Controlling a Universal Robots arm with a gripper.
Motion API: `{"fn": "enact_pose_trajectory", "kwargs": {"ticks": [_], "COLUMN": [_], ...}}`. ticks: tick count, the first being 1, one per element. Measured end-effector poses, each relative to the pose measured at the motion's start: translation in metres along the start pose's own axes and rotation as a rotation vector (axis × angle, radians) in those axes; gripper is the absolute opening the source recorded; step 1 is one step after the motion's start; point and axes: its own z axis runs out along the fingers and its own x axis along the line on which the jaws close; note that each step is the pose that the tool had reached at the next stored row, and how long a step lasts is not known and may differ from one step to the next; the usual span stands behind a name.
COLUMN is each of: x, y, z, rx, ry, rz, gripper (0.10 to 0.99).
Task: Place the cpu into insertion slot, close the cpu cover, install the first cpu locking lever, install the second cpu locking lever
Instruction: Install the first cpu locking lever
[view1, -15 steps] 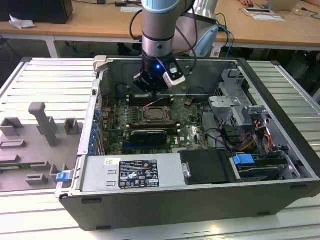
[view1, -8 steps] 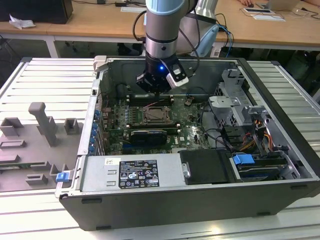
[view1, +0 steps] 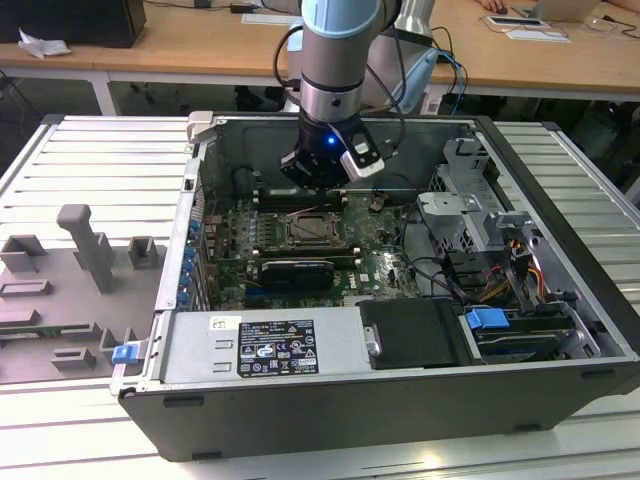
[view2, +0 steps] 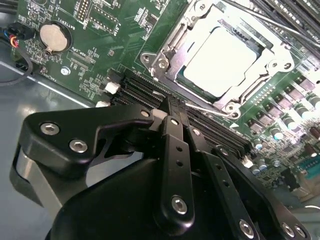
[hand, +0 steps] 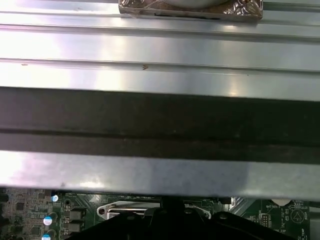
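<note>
Exterior view. Grey-and-blue jointed robot arm (view1: 335, 60) stands near vertical, wrist pointing down into an open dark-grey metal computer case (view1: 560, 330). Black claw (view1: 312, 178) hangs just above the green motherboard (view1: 225, 250), close behind the socket as seen here. The thin silvery metal cpu cover (view1: 318, 232), a frame plate with a square opening, lies just beyond the claw's tip, toward the case's near wall. A grey plastic fixture tray (view1: 70, 290) sits well apart from the claw, outside the case on the exterior view's left. A silvery-grey power supply box with a white label (view1: 270, 345) lies along the near wall.

Second wrist view. Black linkage fingers (view2: 175, 145) of the claw meet at the tip, pressed together with nothing between them. Directly ahead of the tip lies the small flat square cpu with a silvery-grey metal top (view2: 220, 62), seated flat in the socket; the cpu cover (view2: 172, 52) lies down flat around it, framing the chip. Black memory slots (view2: 145, 92) run between tip and socket. A round silver coin battery (view2: 53, 37) sits well off to one side.

First wrist view. Ribbed silvery metal table surface (hand: 160, 50) and the dark case wall (hand: 160, 120) lie beyond the claw; a strip of motherboard (hand: 30, 215) borders the claw body (hand: 165, 227).
</note>
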Motion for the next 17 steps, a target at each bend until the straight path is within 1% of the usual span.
{"fn": "enact_pose_trajectory", "kwargs": {"ticks": [3, 6, 9, 10, 12, 13, 17], "x": [-0.0012, -0.0024, -0.0026, -0.0026, -0.0026, -0.0026, -0.0026], "y": [-0.0008, -0.0013, -0.0013, -0.0013, -0.0014, -0.0014, -0.0015], "z": [0.0068, 0.0109, 0.0106, 0.0107, 0.0114, 0.0118, 0.0124], "rx": [0.000, 0.002, 0.002, 0.003, 0.010, 0.011, 0.013], "ry": [0.0000, 0.0001, 0.0000, -0.0001, 0.0005, 0.0007, 0.0006], "rz": [0.000, 0.000, 0.000, 0.000, 0.000, 0.000, 0.000], "gripper": [0.106, 0.106, 0.106, 0.106, 0.106, 0.106, 0.106]}}
